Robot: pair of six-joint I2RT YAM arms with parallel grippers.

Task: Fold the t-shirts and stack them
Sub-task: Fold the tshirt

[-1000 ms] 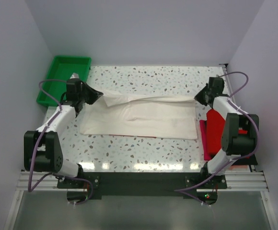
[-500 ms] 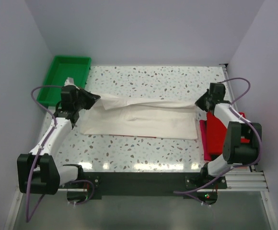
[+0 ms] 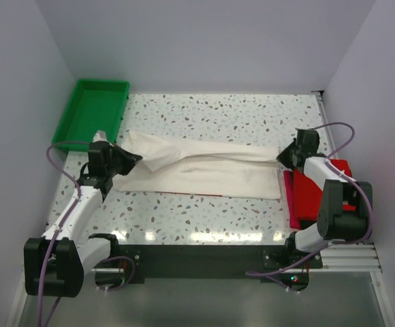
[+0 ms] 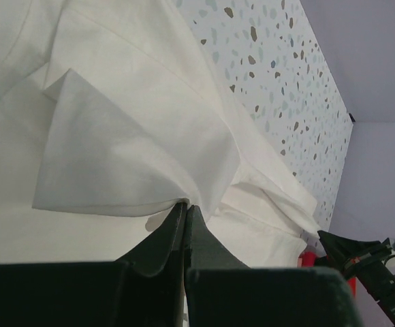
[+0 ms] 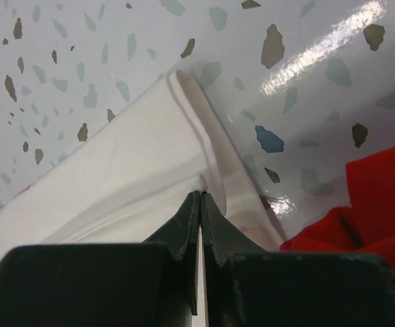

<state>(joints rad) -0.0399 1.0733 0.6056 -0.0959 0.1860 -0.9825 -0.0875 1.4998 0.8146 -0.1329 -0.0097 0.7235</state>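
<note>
The off-white t-shirt (image 3: 204, 170) lies across the middle of the table, its far part folded over toward the near side; no print shows. My left gripper (image 3: 135, 158) is shut on its left edge, and in the left wrist view (image 4: 186, 203) the cloth (image 4: 129, 129) hangs from the pinched tips. My right gripper (image 3: 281, 155) is shut on the shirt's right edge, also seen in the right wrist view (image 5: 201, 194) with the cloth (image 5: 116, 184) pinched. Folded red t-shirts (image 3: 312, 187) lie at the table's right edge, partly under my right arm, and show in the right wrist view (image 5: 374, 204).
A green plastic tray (image 3: 92, 112) stands at the far left corner. Speckled tabletop (image 3: 225, 109) shows beyond the shirt and along the near edge (image 3: 204, 214). Walls close in on the left, right and far sides.
Both grippers have moved toward the near side, pulling the shirt's far edge over the rest of the shirt. The fold now reaches further forward and lies flatter.
</note>
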